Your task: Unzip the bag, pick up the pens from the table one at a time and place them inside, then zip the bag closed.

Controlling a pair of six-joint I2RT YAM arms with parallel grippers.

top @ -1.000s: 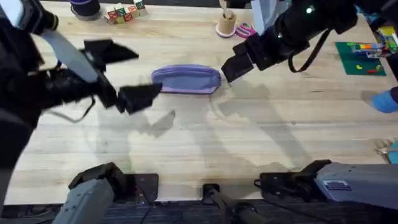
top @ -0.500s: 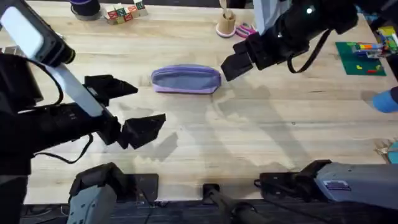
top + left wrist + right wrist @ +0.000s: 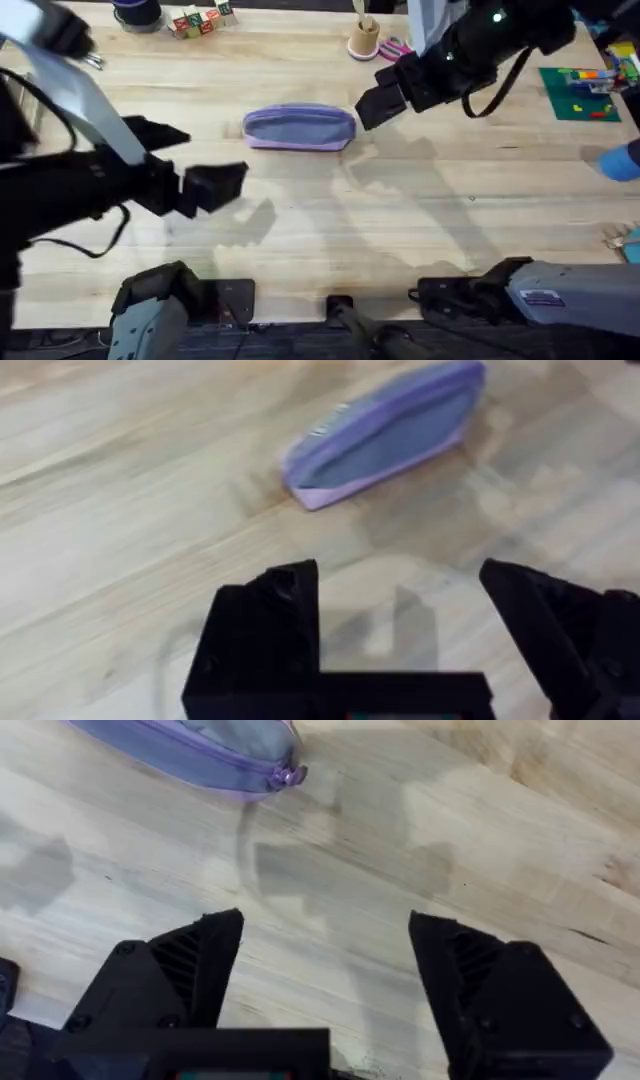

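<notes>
Since the earlier frame the left gripper [image 3: 185,160], jaws wide, has drawn left; right gripper [image 3: 372,108] gapes beside the soft, light bag [image 3: 299,127] at upper centre, best pinched by its zip pull [image 3: 291,774]

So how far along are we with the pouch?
Looks nearly finished: the lavender pouch lies zipped, its pull at the end, and no pens lie on the table. Left gripper and right gripper are both open, off the pouch. Contents can't be seen.
</notes>
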